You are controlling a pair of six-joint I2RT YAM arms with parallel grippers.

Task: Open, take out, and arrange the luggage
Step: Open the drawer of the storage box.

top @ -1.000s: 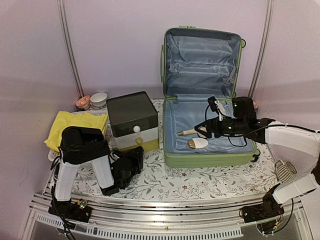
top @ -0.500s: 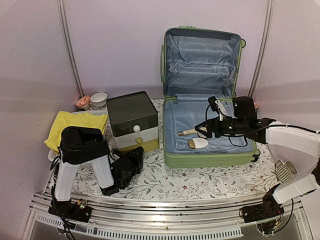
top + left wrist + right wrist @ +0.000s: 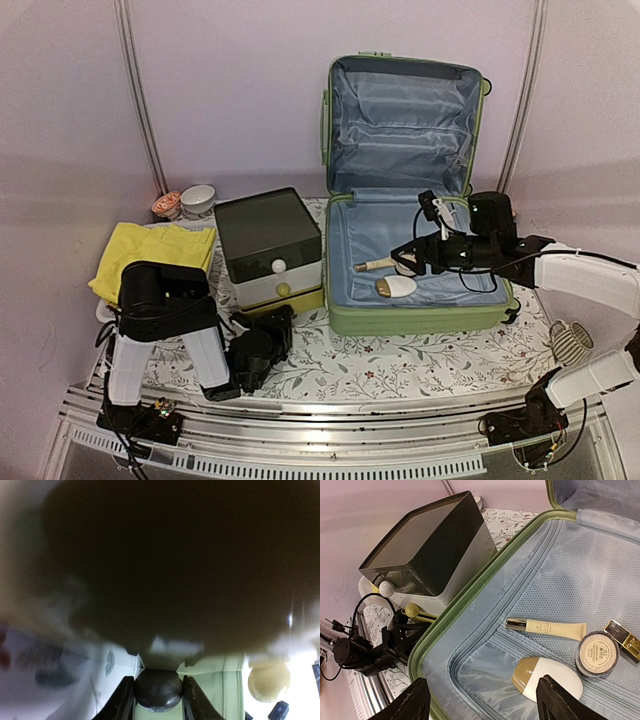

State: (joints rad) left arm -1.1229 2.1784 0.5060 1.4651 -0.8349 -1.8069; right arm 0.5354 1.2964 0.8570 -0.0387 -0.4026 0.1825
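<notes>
Now that the left claw (image 3: 278,315) clenches the drawer knob (image 3: 157,687), the box (image 3: 262,232) has apparently shifted nearer; right claw (image 3: 482,702) released, suitcase (image 3: 420,318) unemptied.

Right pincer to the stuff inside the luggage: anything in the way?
Nothing visible. The right pincer hangs open over the lower half of the luggage, whose lid stands upright. The tube, round compact and white-and-tan bottle lie uncovered on the lining below it.
</notes>
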